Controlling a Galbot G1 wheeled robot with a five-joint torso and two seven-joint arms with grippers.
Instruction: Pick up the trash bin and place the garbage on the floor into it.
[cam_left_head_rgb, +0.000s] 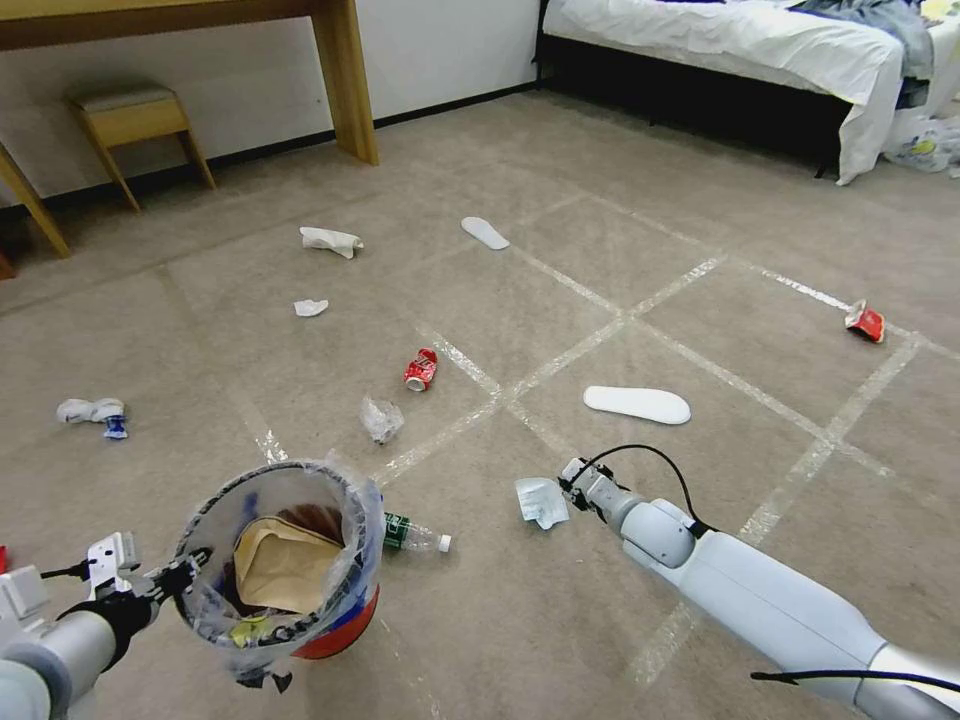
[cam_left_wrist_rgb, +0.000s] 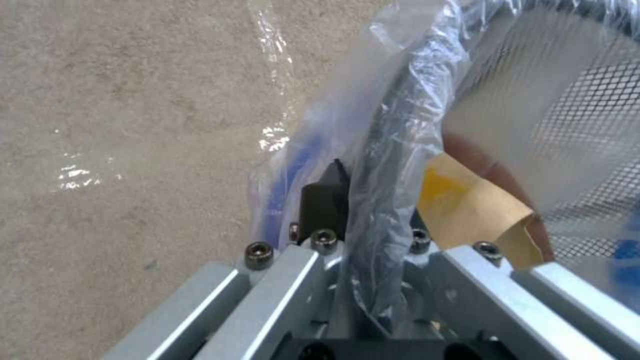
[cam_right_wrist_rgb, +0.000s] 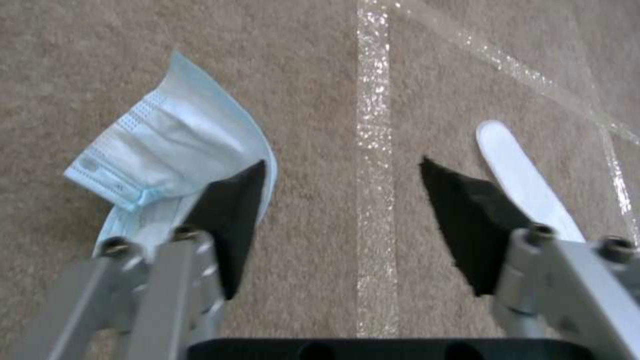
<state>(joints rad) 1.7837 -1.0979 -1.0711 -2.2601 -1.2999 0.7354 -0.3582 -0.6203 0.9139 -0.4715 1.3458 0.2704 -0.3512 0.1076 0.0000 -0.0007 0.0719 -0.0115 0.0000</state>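
Pale-blue pleated face mask (cam_right_wrist_rgb: 167, 150), crumpled, flat on the floor (cam_left_head_rgb: 700, 250), just beside the right gripper (cam_right_wrist_rgb: 340, 200) and off toward its left finger (cam_right_wrist_rgb: 230, 220), whose dark tip overlaps the mask's edge in the right wrist view. Jaws wide apart, nothing between them but carpet and a shiny tape line (cam_right_wrist_rgb: 373, 150) running lengthwise through the gap. Mask not yet centred: judged to need a short sideways shift of the gripper toward that finger before closing. Long axis of the mask oblique to the jaw line, pleats slanting away from the gripper. In the head view, same mask (cam_left_head_rgb: 541, 500) touching the tip of the right gripper (cam_left_head_rgb: 572, 482), arm reaching in from the lower right.

Trash bin (cam_left_head_rgb: 285, 560), red with clear liner bag, held clear of the carpet at lower left, mouth tilted toward the camera, brown paper bag (cam_left_head_rgb: 285, 565) already inside. Left gripper (cam_left_head_rgb: 170, 580) clamped on the rim; in the left wrist view, dark rim and liner (cam_left_wrist_rgb: 393, 150) pinched between closed fingers (cam_left_wrist_rgb: 320, 205). Bin near the mask, with a clear plastic bottle (cam_left_head_rgb: 415, 535) lying between them; right arm plainly the nearer to the mask.

Farther out: white slipper (cam_left_head_rgb: 637, 404), crushed red can (cam_left_head_rgb: 421, 369), crumpled clear wrapper (cam_left_head_rgb: 381, 418), tissues (cam_left_head_rgb: 311, 307), second slipper (cam_left_head_rgb: 485, 233), red wrapper (cam_left_head_rgb: 866, 322). Green label on the bottle and white lettering on the can too small to read; blue print on the liner illegible.
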